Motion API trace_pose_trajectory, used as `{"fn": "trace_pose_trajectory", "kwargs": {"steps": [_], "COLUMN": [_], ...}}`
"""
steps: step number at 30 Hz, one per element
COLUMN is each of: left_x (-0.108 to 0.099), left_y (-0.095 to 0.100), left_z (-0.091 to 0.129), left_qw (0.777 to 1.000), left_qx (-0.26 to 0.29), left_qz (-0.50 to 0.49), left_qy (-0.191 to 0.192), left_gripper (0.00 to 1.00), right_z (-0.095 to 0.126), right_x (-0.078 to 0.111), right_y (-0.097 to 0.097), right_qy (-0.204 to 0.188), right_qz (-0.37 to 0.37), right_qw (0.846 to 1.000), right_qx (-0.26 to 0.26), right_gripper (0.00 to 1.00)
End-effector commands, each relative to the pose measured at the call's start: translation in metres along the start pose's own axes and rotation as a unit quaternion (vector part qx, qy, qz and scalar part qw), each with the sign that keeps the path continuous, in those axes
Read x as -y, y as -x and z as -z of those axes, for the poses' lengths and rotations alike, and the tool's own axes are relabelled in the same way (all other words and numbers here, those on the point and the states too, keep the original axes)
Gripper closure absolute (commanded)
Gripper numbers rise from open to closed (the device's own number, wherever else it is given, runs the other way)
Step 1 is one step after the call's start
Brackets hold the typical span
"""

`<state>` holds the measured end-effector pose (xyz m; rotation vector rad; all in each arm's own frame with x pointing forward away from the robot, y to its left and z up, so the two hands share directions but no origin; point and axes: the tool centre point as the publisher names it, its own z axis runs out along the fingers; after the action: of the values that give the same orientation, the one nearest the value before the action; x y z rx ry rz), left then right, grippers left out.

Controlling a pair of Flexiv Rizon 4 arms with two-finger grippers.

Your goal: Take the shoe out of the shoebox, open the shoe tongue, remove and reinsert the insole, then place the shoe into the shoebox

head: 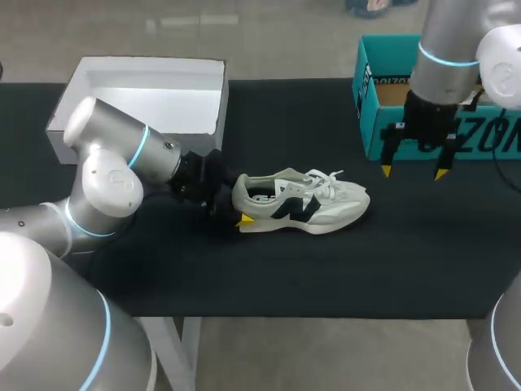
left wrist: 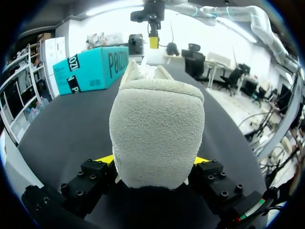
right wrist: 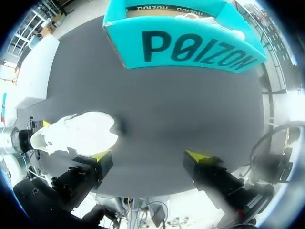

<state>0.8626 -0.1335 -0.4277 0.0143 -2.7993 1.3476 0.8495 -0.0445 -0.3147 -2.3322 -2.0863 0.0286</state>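
Observation:
A white and grey shoe (head: 303, 204) with a black side mark stands on its sole on the black table, toe to the right. My left gripper (head: 232, 208) is shut on its heel. In the left wrist view the fuzzy heel (left wrist: 157, 129) fills the gap of the left gripper (left wrist: 155, 161), and both yellow tips press its sides. The teal shoebox (head: 374, 122) stands at the back right. My right gripper (head: 413, 172) hangs open and holds nothing in front of that shoebox, right of the toe. Under the right gripper (right wrist: 148, 156) lies bare table, with the shoe (right wrist: 76, 131) off to one side.
An open white box (head: 146, 98) sits at the back left behind my left arm. Black table surface (head: 326, 269) stretches in front of the shoe. The teal shoebox (right wrist: 190, 47) has something white inside it.

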Motion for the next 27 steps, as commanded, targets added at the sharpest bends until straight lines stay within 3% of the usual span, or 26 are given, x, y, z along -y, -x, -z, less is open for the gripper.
{"fn": "trace_pose_trajectory", "kwargs": {"steps": [1,5,16,27], "left_x": [-0.001,-0.001,-0.001,-0.001], "left_y": [-0.001,-0.001,-0.001,-0.001], "left_z": [-0.003,-0.003,-0.003,-0.003], "left_qw": [1.0,1.0,1.0,1.0], "left_qx": [0.001,0.001,0.001,0.001], "left_qz": [0.0,0.0,0.0,0.0], "left_qy": [-0.001,-0.001,-0.001,-0.001], "left_gripper": [1.0,1.0,1.0,1.0], "right_z": [-0.011,-0.006,0.002,0.004], "right_x": [0.0,0.007,0.024,0.027], "right_y": [-0.045,-0.069,-0.108,-0.113], "right_qy": [0.003,0.019,0.022,0.016], "right_qz": [0.011,0.029,0.073,0.08], "right_qw": [1.0,0.998,0.996,0.996], "right_qx": [0.027,0.046,0.038,0.034], "right_gripper": [0.0,0.0,0.0,0.0]}}
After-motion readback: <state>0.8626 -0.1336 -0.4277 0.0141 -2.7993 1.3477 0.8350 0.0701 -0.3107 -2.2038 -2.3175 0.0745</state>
